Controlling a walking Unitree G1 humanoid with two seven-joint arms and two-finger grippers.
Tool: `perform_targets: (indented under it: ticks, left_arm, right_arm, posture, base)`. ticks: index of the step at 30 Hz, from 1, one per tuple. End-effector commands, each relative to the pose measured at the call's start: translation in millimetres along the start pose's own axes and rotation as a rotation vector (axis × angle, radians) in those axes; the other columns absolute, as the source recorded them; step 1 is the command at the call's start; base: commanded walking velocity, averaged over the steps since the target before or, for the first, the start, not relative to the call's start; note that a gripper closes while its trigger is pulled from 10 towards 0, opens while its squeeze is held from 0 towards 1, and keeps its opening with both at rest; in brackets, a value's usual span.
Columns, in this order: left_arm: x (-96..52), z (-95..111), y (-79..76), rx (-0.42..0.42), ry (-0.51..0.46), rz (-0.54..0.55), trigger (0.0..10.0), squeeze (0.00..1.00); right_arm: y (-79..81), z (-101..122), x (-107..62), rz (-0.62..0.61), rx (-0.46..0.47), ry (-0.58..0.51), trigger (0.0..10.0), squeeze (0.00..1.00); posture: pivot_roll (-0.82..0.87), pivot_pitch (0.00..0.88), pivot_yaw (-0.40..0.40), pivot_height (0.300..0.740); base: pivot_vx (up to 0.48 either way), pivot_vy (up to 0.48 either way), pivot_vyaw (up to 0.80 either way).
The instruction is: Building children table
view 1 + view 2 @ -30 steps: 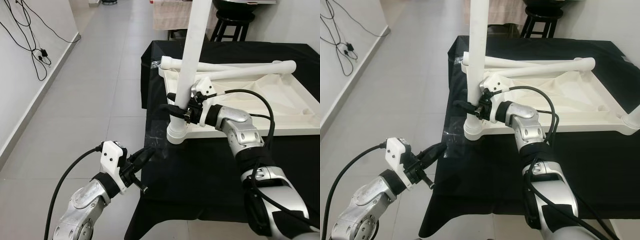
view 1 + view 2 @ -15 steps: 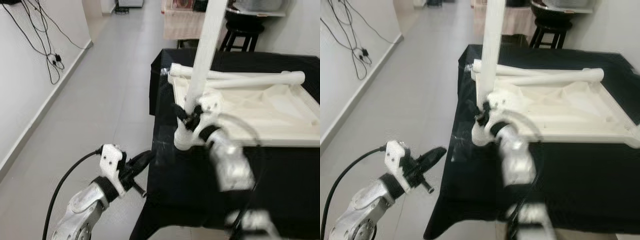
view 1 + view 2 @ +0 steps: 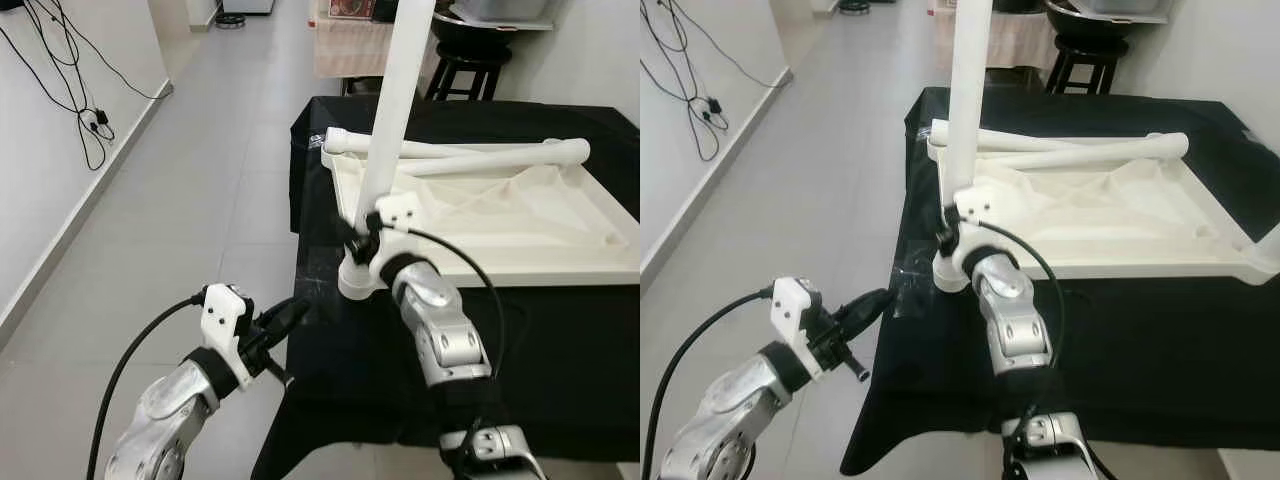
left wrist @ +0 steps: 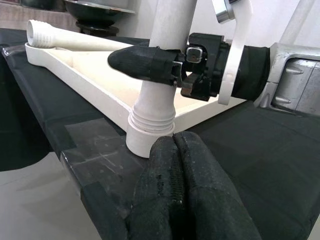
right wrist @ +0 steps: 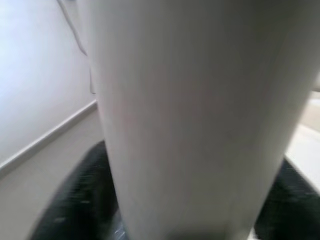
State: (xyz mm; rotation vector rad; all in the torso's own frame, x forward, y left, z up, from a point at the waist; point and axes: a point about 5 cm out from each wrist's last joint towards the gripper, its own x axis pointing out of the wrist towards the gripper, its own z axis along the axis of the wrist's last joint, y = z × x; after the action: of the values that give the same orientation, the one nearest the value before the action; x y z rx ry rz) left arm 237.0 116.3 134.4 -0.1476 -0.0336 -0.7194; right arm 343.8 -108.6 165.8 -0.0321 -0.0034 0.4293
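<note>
Left wrist view, right fingers [image 4: 145,65] pinching upright table leg [image 4: 162,60], left fingers [image 4: 185,190] pressed together.

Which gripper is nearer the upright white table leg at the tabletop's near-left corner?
Right. The right gripper clasps the upright table leg just above its socket; the left gripper hovers shut, apart from it, off the black table's edge.

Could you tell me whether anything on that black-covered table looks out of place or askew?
Nothing looks damaged or spilled. The white tabletop lies upside down, as assembly requires. The upright leg, clamped in the right gripper, leans slightly rather than standing plumb. Two loose legs lie across the far rim.
</note>
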Motion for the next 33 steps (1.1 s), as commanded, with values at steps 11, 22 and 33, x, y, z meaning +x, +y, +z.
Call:
perform_targets:
  ticks: [11,22,33]
  left_arm:
    - [0.3,-2.4,0.3,-0.010,0.011,0.003,10.0,0.00]
    - [-0.8,-1.9,0.0,-0.005,0.015,0.004,10.0,0.00]
    - [-1.3,-1.4,-1.1,-0.003,0.014,0.008,10.0,0.00]
  right_arm:
    - [-28.6,19.5,8.9,0.393,-0.118,0.028,10.0,0.00]
    - [-46.8,29.9,21.9,0.483,-0.029,0.050,0.0,0.00]
    - [-53.4,23.5,17.2,0.502,-0.041,0.060,0.0,0.00]
  posture:
    - [0.01,0.086,-0.039,0.740]
    - [0.04,0.092,-0.047,0.740]
    - [0.03,0.097,-0.046,0.740]
  base:
    - [0.000,0.000,0.00]
    - [0.000,0.000,0.00]
    - [0.000,0.000,0.00]
